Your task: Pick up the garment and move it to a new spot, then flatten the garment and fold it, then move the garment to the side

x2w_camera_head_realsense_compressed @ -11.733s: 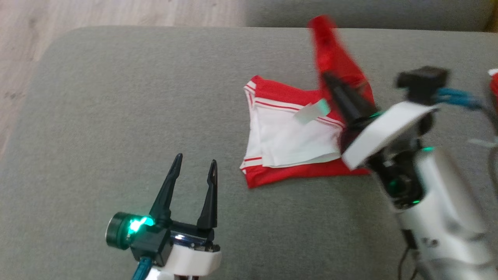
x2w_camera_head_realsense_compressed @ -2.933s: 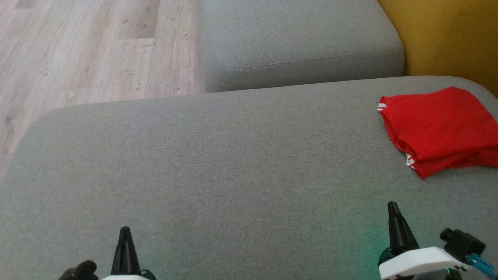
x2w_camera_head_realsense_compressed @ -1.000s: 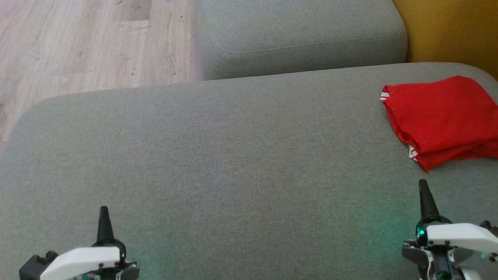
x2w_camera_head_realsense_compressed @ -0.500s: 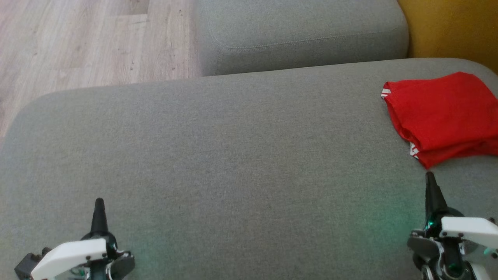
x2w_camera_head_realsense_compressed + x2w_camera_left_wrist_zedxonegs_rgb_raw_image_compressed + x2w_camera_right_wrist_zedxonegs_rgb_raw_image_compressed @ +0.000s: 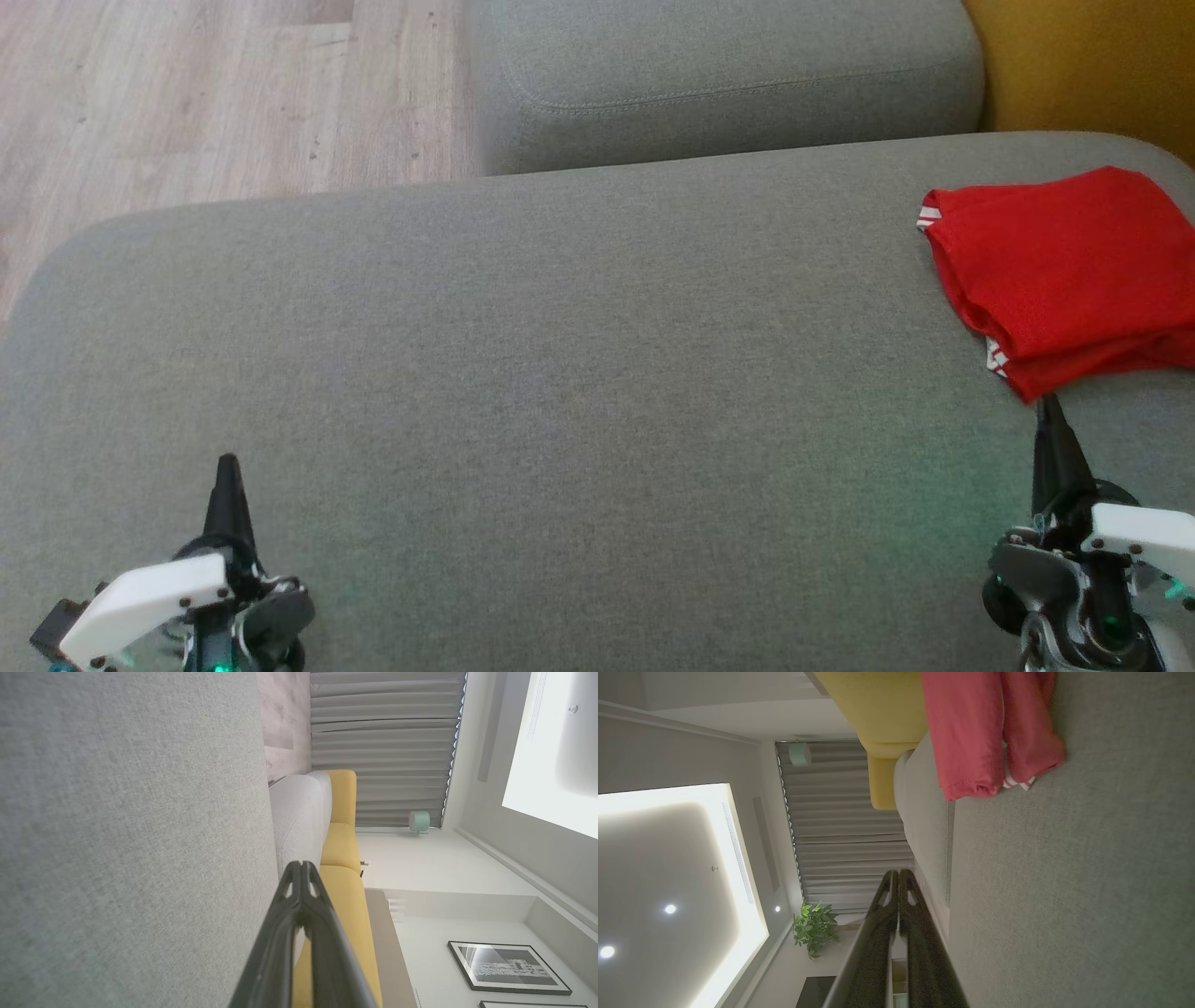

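Note:
The garment [image 5: 1060, 275] is red with white stripes at its hems. It lies folded on the grey cushion [image 5: 560, 373] at the far right, and it also appears at the top of the right wrist view [image 5: 985, 732]. My right gripper [image 5: 1047, 406] is shut and empty, its tip just short of the garment's near corner. At the lower left my left gripper [image 5: 226, 464] is shut and empty too, far from the garment. In each wrist view the two fingers [image 5: 301, 877] [image 5: 896, 882] are pressed together.
A second grey cushion [image 5: 728, 75] sits beyond the near one, with a yellow seat [image 5: 1092, 65] at the top right. Wooden floor [image 5: 187, 93] lies beyond the cushion's far left edge.
The whole head view has shifted a little, so the camera has moved. Both grippers stay shut. The right gripper's tip now stands closer to the garment's near corner.

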Controlling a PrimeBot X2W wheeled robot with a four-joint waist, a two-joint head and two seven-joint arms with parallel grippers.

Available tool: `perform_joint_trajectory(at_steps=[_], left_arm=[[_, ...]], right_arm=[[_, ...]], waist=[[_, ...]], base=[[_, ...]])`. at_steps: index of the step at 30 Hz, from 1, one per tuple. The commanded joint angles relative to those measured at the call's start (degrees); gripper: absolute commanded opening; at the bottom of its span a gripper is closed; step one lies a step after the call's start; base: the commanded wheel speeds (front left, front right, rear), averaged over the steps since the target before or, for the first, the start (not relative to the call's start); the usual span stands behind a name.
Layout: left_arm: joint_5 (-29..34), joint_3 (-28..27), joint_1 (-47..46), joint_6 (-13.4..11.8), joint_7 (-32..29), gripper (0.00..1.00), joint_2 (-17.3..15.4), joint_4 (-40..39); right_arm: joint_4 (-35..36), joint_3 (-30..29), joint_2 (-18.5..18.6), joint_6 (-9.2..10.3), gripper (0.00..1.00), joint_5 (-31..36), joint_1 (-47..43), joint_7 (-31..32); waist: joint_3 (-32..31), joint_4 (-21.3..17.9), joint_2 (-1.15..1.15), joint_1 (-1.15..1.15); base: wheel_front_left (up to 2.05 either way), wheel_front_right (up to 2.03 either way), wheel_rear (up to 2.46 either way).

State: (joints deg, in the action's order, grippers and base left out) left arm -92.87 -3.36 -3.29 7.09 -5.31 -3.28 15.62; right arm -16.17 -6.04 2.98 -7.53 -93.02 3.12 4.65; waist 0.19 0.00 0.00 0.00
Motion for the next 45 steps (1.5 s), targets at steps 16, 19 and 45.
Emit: perform_joint_trajectory(at_steps=[16, 19, 45], left_arm=[[-0.05, -2.24, -2.82, 0.40, -0.44, 0.00, -0.28, -1.60], [-0.03, -2.27, -2.82, 0.40, -0.46, 0.00, -0.26, -1.60], [0.21, -2.57, -2.85, 0.40, -0.70, 0.00, -0.05, -1.59]], right_arm=[[2.21, 0.77, 0.81, 0.04, 0.00, -0.19, 2.95, 0.83], [2.21, 0.74, 0.79, 0.04, 0.00, -0.16, 2.95, 0.85], [2.19, 0.35, 0.52, 0.04, 0.00, 0.16, 2.99, 1.16]], waist=[[-0.01, 0.00, 0.00, 0.00], [-0.01, 0.00, 0.00, 0.00], [-0.01, 0.00, 0.00, 0.00]], base=[[0.00, 0.00, 0.00], [0.00, 0.00, 0.00], [0.00, 0.00, 0.00]])
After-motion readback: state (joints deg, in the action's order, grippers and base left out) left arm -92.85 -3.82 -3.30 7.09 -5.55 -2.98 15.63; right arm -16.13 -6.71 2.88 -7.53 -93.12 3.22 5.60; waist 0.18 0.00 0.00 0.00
